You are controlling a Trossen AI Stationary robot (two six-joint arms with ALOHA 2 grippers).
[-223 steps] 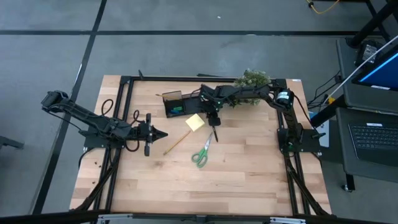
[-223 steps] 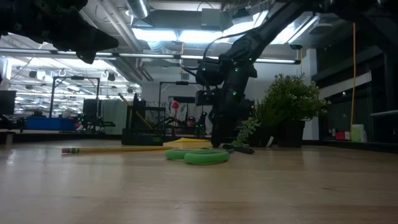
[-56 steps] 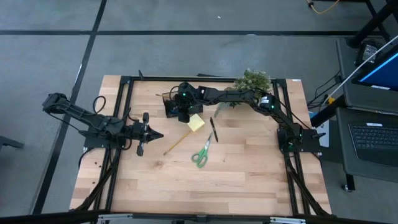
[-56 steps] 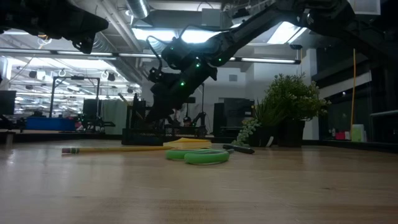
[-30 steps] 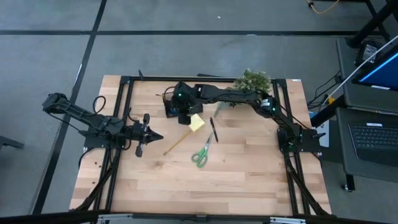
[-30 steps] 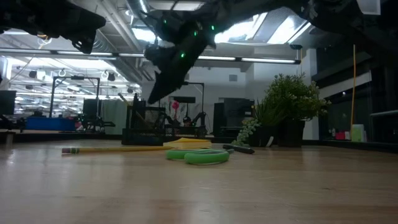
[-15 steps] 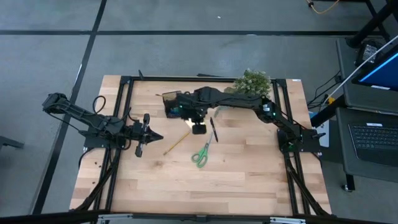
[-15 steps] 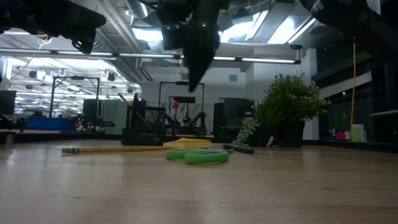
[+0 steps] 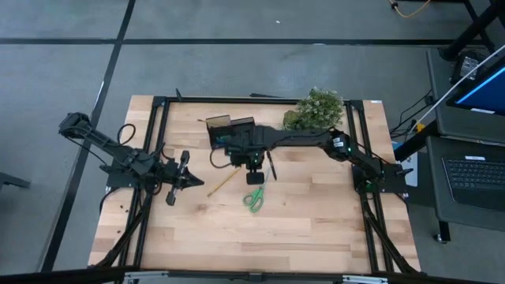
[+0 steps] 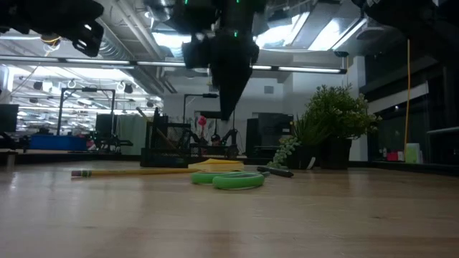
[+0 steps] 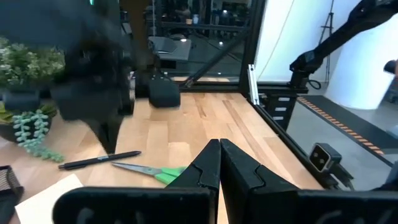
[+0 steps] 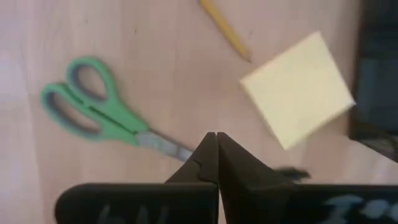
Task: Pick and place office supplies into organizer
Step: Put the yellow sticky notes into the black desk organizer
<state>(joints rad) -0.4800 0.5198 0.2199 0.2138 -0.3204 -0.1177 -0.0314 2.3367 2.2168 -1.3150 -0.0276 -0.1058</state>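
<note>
The yellow sticky-note pad (image 12: 300, 88) lies flat on the wooden table (image 9: 316, 229), just beside the organizer (image 9: 221, 131), with the pencil (image 9: 225, 181) angling away from it on the side opposite the organizer. The green-handled scissors (image 9: 254, 199) rest near the pad, farther from the organizer, and the black pen (image 9: 271, 166) lies between the pad and the plant (image 9: 316, 106). The right gripper (image 9: 253, 167) hangs above the pad's near edge, its fingers pressed together and carrying nothing, pointing down at the bare wood between pad and scissors.

Judging from this, the step in hand is choosing the next item. To do it well, the fingers need to part before descending, then straddle the pad across its flat sides, or the scissors at the handles, and stay square to the table so the item does not slide.

The organizer shows something green in one compartment in the high view; what else it holds I cannot tell.

The left gripper (image 9: 174, 181) waits well away from the organizer, fingers together and empty.
</note>
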